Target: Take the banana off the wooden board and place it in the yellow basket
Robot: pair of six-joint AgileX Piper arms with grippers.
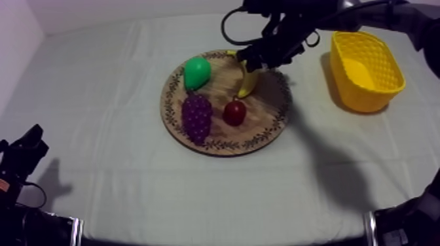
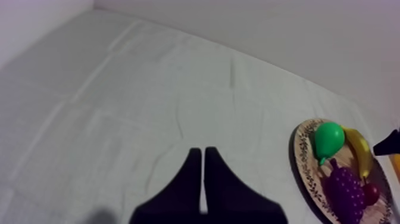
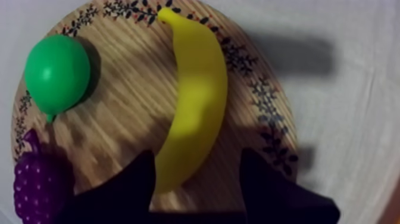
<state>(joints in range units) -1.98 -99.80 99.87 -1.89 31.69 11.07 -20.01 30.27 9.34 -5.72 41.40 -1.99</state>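
Note:
The yellow banana (image 3: pixel 196 101) lies on the round wooden board (image 3: pixel 125 113), toward its right rim. My right gripper (image 3: pixel 196 179) is open and hangs low over the banana, one black finger on each side of it; the right finger stands clear of the fruit. From above, this gripper (image 1: pixel 252 62) covers part of the banana (image 1: pixel 249 84) on the board (image 1: pixel 268 108). The yellow basket (image 1: pixel 365 70) stands to the right of the board. My left gripper (image 2: pixel 204 152) is shut on nothing, resting at the front left (image 1: pixel 26 147).
Also on the board are a green pear (image 1: pixel 196 72), a purple bunch of grapes (image 1: pixel 196 116) and a small red fruit (image 1: pixel 234 112). The pear (image 3: pixel 56 71) is left of the banana. Bare cloth lies between board and basket.

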